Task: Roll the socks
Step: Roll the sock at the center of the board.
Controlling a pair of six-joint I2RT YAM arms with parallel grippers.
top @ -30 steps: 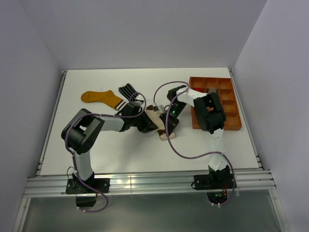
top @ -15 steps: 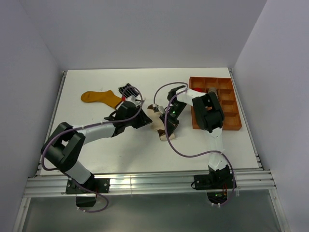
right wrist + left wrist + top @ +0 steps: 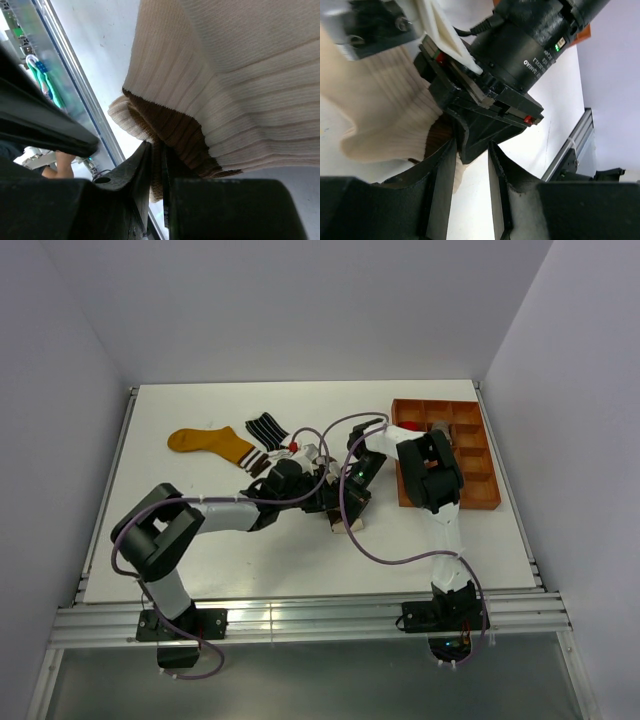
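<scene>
We are looking at a robotics lab cell: a white counter point(image 3: 200, 550) is sitting boxed in by plain pale walls point(image 3: 300, 300), with a cabled left arm point(image 3: 230, 512) and right arm point(image 3: 447, 530) standing bolted to an aluminium rail point(image 3: 320, 618).

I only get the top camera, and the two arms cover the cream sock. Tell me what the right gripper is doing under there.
Observer: In the right wrist view, the right gripper is shut on the cream sock, pinching a brown-lined fold at its edge.
Operator: Now give me the left gripper.
Observer: In the left wrist view, the left gripper is open. Its jaws stand apart on either side of the tip of the right gripper, and a strip of the cream sock shows between them.
</scene>
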